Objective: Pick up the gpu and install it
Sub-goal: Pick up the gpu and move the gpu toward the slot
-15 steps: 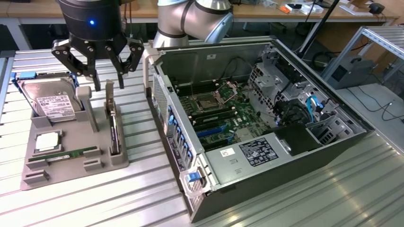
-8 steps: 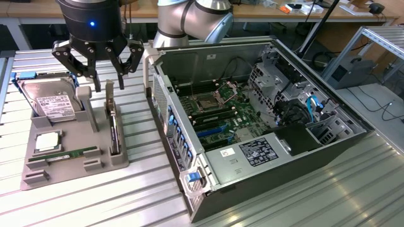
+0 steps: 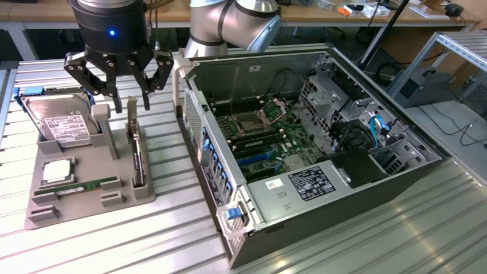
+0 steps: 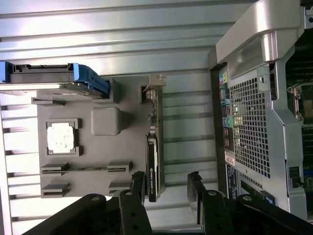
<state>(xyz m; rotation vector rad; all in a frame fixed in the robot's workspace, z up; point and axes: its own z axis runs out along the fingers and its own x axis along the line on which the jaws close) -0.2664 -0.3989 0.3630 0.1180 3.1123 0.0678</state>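
The gpu (image 3: pixel 137 154), a thin dark card with a silver end, stands on its edge in the gray tray (image 3: pixel 76 208), and the gripper (image 3: pixel 131 106) hangs just above it, spread wide, holding nothing.

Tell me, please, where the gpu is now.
The gpu stands on edge in the grey tray at the exterior view's left, between the hard drive and the computer case, just below the open pincer.

Ribbed metal table (image 3: pixel 114 240) with a grey holder tray (image 3: pixel 90 201) at the exterior view's left. Holds a silver hard drive (image 3: pixel 65 123) with white label, a square processor chip (image 3: pixel 57 171), a narrow green memory stick (image 3: pixel 84 186). Just beside, an open computer case (image 3: pixel 304 182), motherboard (image 3: pixel 263 134) exposed.
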